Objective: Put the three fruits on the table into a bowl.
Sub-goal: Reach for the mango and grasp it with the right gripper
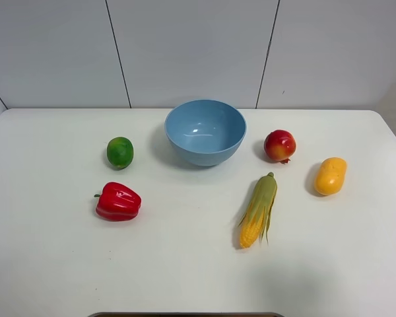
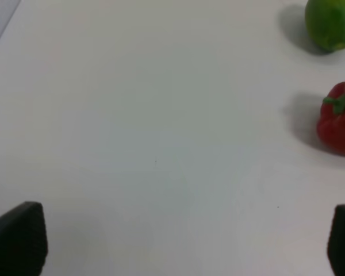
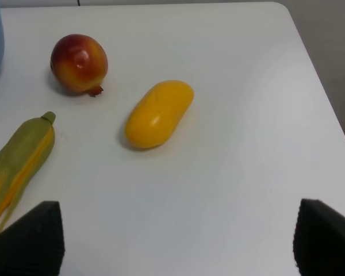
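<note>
From the high camera, the table (image 1: 185,271) carries six things. The bowl (image 1: 205,150) stands near the middle of the far edge, mouth up, with nothing in it. The lime (image 1: 120,152) lies toward the left edge from the bowl, near it but apart. The red bell pepper (image 1: 118,202) lies just beside the lime, toward the near edge. On the other side, the red apple-like fruit (image 1: 280,146) sits near the bowl, and the mango (image 1: 330,176) lies further toward the right edge. The corn cob (image 1: 259,210) lies toward the near edge from the apple-like fruit, its green tip pointing to the far edge. No arm comes into this view. I judge that the fruits are spread on both sides so that each arm has something within its own reach, with the bowl in the middle for both. No fruit is in the bowl yet.

In the left wrist view, the left gripper (image 2: 178,241) has its jaws wide apart and holds nothing; only bare table shows between them. The lime and the pepper are well apart from the fingers. The wide opening probably prepares it for the round lime.

In the right wrist view, the right gripper (image 3: 175,238) is also spread and holds nothing. The mango lies ahead of it, the apple-like fruit beyond that, and the corn tip to one side. The mango lies slanted to the jaws, so I think the wrist should turn to take it across its narrow width.
</note>
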`<state>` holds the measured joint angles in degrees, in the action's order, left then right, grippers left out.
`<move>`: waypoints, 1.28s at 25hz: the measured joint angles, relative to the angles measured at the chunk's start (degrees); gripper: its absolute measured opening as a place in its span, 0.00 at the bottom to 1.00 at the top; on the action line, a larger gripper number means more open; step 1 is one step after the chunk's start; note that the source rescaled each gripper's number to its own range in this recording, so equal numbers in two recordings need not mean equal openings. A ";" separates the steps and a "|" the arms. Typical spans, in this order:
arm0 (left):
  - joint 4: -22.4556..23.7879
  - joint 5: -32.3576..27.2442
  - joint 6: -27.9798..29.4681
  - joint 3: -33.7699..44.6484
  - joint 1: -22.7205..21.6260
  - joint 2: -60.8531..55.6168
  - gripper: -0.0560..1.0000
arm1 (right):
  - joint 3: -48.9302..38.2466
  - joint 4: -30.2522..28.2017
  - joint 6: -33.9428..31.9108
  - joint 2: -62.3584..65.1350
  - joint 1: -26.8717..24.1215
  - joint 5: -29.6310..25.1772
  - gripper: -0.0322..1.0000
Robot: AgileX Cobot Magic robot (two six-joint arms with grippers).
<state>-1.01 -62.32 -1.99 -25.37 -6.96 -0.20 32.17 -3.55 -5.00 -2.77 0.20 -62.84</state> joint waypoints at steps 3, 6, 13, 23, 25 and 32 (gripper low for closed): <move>0.00 0.00 0.00 0.00 0.00 0.00 1.00 | 0.00 0.02 -1.46 -0.06 0.00 0.00 0.62; 0.00 0.00 0.00 0.00 0.00 0.00 1.00 | 0.00 0.08 -3.12 -2.21 0.00 0.05 0.62; 0.00 0.00 0.00 0.00 0.00 0.00 1.00 | 7.80 0.53 -3.72 -18.80 0.00 -0.20 0.62; 0.00 0.00 0.00 0.00 0.00 0.00 1.00 | 25.43 0.53 -8.85 -51.41 0.00 -1.70 0.62; 0.00 0.00 0.00 0.00 0.00 0.00 1.00 | 27.21 0.59 -9.60 -57.05 0.00 -1.65 0.62; 0.00 0.00 0.00 0.00 0.00 0.00 1.00 | 31.74 0.66 -10.81 -72.61 0.00 -0.74 0.62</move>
<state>-1.01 -62.32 -1.99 -25.37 -6.96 -0.20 63.92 -2.90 -15.81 -75.38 0.20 -63.58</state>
